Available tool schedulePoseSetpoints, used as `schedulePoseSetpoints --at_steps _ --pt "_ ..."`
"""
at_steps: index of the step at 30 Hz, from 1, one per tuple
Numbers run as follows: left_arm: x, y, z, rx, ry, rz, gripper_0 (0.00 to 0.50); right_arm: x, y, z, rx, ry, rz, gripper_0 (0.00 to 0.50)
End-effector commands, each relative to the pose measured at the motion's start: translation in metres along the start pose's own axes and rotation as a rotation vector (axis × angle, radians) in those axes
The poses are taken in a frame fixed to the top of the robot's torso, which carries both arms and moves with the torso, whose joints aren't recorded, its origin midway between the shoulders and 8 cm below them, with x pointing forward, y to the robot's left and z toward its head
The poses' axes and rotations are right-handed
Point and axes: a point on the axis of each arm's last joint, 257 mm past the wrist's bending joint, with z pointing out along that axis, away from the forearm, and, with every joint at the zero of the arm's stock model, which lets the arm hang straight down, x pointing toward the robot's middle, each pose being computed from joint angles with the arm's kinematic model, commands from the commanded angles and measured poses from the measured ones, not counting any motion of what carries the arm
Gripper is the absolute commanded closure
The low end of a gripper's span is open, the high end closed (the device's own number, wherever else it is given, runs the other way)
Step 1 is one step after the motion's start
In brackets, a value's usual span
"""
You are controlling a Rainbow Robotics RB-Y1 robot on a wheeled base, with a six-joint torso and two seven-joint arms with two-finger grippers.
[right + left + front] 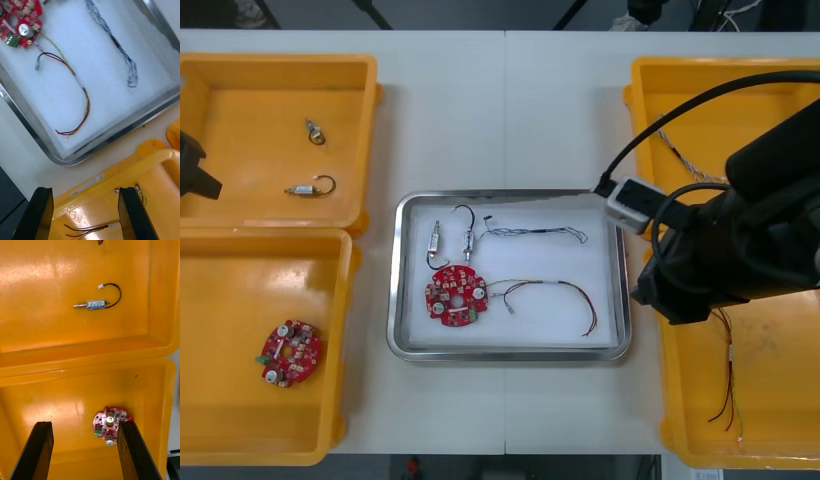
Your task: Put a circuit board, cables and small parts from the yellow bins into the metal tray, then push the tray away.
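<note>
Light table: right gripper spread over bin rim beside tray; left gripper spread above circuit board

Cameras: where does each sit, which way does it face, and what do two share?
Front view: above the arms, looking steeply down at the metal tray; left arm and right arm show at the sides.
Right wrist view: on the right wrist, facing down at the tray's corner; open right gripper over a yellow bin's rim.
Left wrist view: on the left wrist, facing down into two yellow bins; open left gripper.
Shared: front and right wrist views both show the tray's red and yellow cable.
</note>
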Motion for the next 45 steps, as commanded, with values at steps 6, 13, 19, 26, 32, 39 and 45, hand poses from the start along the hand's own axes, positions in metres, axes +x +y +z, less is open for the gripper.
schedulePoseSetpoints --at_steps 6,13,19,26,32,39,45 --pt "0.032 0.04 -0.014 -0.069 -0.001 -0.051 0.0 -0.036 0.056 0.028 0.014 0.055 -0.331 0.0" --pt "0.061 0.046 -0.002 -0.082 0.058 -0.053 0.0 -0.06 0.097 0.057 -0.03 0.043 -0.467 0.0" --pt "0.067 0.047 -0.003 -0.084 0.059 -0.049 0.0 -0.08 0.131 0.08 -0.047 -0.008 -0.578 0.0" --pt "0.07 0.051 -0.012 -0.083 0.036 -0.054 0.0 -0.09 0.15 0.105 -0.04 0.005 -0.731 0.0" --pt "0.07 0.052 -0.017 -0.083 0.021 -0.051 0.0 -0.081 0.16 0.124 -0.053 0.04 -0.744 0.0" --pt "0.069 0.051 -0.018 -0.082 0.017 -0.048 0.0 -0.073 0.154 0.141 0.012 0.067 -0.778 0.0" --pt "0.069 0.048 -0.017 -0.071 0.018 -0.045 0.0 -0.068 0.145 0.152 0.02 0.101 -0.761 0.0"
